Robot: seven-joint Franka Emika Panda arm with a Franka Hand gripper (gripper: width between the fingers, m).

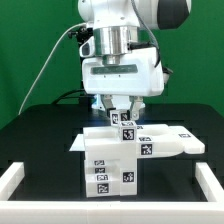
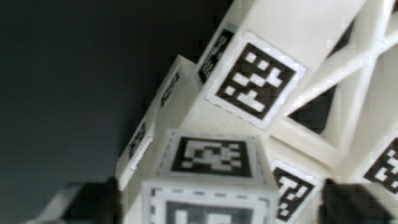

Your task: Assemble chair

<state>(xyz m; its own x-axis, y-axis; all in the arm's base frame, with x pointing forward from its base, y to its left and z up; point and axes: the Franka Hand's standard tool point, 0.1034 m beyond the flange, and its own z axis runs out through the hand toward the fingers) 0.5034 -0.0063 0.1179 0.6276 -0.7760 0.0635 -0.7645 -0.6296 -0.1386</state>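
On the black desk [image 1: 40, 125], near its front edge, the chair [image 1: 112, 158] stood partly assembled, its blocky body upright while a flat piece ran out sideways toward the exterior view's right. The claw [image 1: 119, 113] came straight down on its top, its fingers opening around a tagged piece.

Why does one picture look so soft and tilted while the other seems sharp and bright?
Wrist view: the camera sits very close to the chair, so its tag squares look soft, large and slanted, against a dark, dim background. Exterior view: even bright light, the white chair pieces nearly washed out against the black table, edges fairly crisp; the gripper casts little visible shadow.
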